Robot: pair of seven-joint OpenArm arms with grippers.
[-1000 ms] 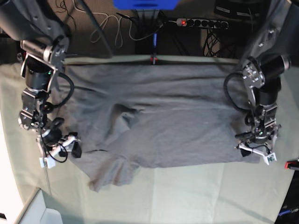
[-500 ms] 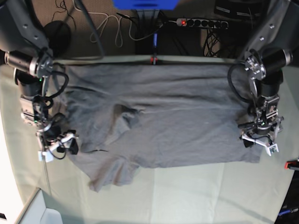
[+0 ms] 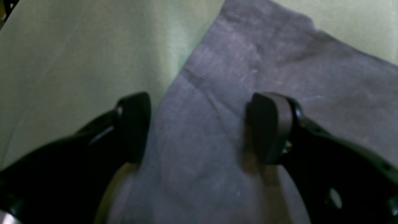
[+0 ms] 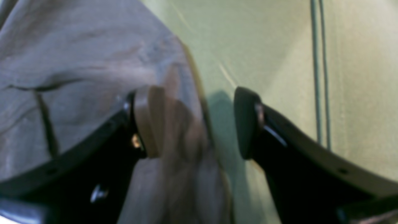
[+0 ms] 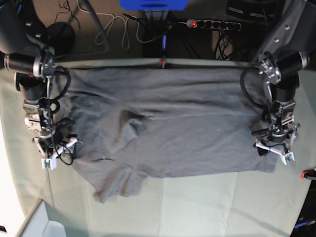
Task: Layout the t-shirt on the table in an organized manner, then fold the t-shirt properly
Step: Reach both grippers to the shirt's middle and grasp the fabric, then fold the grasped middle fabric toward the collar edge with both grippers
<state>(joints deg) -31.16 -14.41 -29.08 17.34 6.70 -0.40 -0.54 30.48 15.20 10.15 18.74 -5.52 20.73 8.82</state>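
The table (image 5: 197,207), under its pale green creased cloth, fills most of the base view, and the t-shirt (image 5: 187,123) lies across its middle and upper part as one broad dark grey sheet, its far edge along the table's far edge near the top of the frame.

Since a second ago the cloth itself has hardly shifted; what has changed is the arms. At the left of the base view the right gripper (image 5: 55,148) has moved up and slightly left from a spot further toward the lower right, and now sits at the shirt's left border. At the right of the frame the left gripper (image 5: 274,148) has crept up slightly along the shirt's right edge. Both appear to be repositioning on the edges for the next pull or fold, so the spreading looks mostly done and folding not yet begun.

Both sets of jaws stand apart and hold nothing. In the left wrist view the left gripper (image 3: 199,127) straddles grey fabric beside the shirt's border; in the right wrist view the right gripper (image 4: 196,123) straddles the shirt's edge, one finger over cloth, the other over bare table.

The shirt (image 3: 279,62) looks soft and lightly creased. A small dark pucker sits left of centre, and a wrinkled flap sticks out at the lower left, not yet smoothed.
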